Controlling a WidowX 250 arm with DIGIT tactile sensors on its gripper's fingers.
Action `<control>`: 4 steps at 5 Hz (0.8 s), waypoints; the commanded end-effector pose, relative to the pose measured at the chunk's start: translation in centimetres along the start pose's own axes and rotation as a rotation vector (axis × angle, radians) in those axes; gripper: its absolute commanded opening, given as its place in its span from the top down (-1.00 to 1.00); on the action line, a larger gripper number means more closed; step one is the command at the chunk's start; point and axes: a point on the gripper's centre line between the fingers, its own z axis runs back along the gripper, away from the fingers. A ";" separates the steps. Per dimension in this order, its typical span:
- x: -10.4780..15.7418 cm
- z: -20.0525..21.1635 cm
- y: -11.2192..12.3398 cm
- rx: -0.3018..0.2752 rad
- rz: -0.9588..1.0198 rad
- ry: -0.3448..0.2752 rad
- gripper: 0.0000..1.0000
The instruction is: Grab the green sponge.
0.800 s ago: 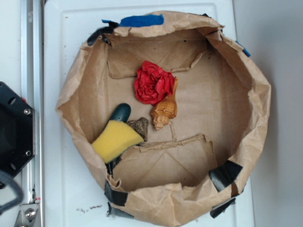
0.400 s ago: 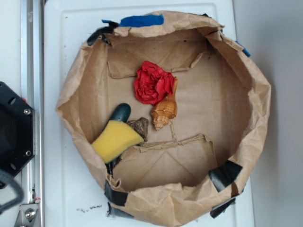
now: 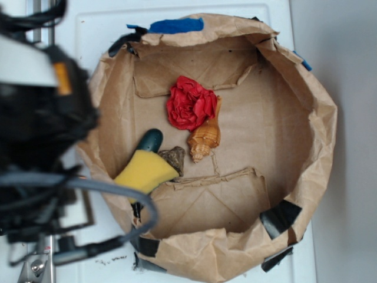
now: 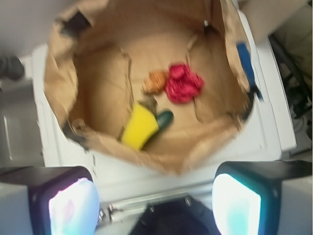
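Note:
The green sponge [image 3: 144, 171] lies at the lower left of the brown paper bag's floor, yellow foam face up, with its dark green layer [image 3: 151, 139] peeking out behind. In the wrist view the sponge [image 4: 141, 127] sits just inside the bag's near rim, well ahead of my gripper [image 4: 156, 205]. The gripper is open, its two pale pads [image 4: 73, 208] wide apart with nothing between them, above the white surface outside the bag. In the exterior view my arm [image 3: 41, 118] is a blurred black mass at the left, overlapping the bag's left rim.
The sponge lies in a wide, rolled-down paper bag [image 3: 318, 135]. A red ruffled paper ball [image 3: 189, 103], a tan seashell [image 3: 204, 138] and a small brown lump [image 3: 173, 156] lie near it. A grey cable [image 3: 112, 188] loops over the bag's lower-left rim.
My arm has swung into the exterior view from the left and now covers the bag's left edge. The sponge, paper ball and shell have not moved.

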 end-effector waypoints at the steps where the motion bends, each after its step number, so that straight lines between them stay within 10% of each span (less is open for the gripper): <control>1: 3.2 -1.8 0.0 -0.123 0.237 -0.054 -1.00; 4: 2.5 -3.3 0.6 -0.154 0.329 0.017 -1.00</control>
